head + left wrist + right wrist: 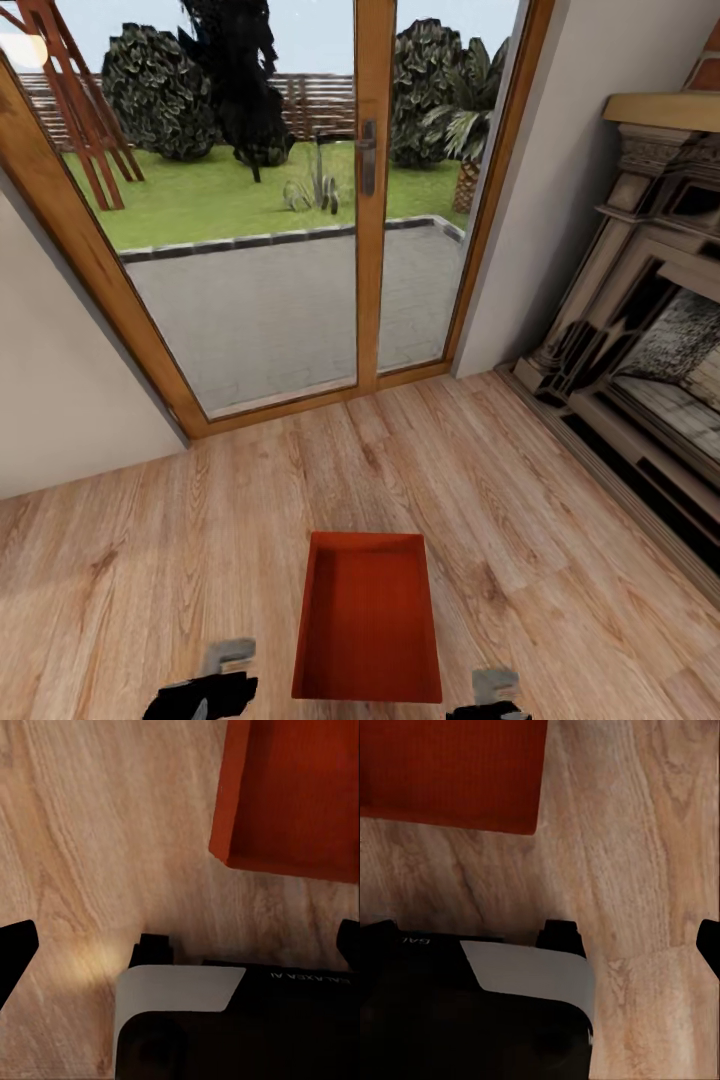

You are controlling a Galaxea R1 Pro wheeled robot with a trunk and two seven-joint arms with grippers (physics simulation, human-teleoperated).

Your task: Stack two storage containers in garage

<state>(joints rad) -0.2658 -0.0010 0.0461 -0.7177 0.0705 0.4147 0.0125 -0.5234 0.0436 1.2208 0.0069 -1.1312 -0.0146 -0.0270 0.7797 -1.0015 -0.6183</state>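
- Orange-red plastic: one storage container (367, 625) sat on the light wood plank floor (200, 560) of the living room, open side up, in front of the glass doors (300, 250), with the fireplace (650, 350) well off to our right.
- We counted one container, two claws and one fireplace.
- Our left claw (225, 660) and right claw (492, 688) hung on either side of the container's near end, touching nothing; both stood open.
- We judged the container stiff, light and empty, though its smooth sloped walls might slip.
- We thought pinching the rim, or pressing both long walls between the claws, would hold best.
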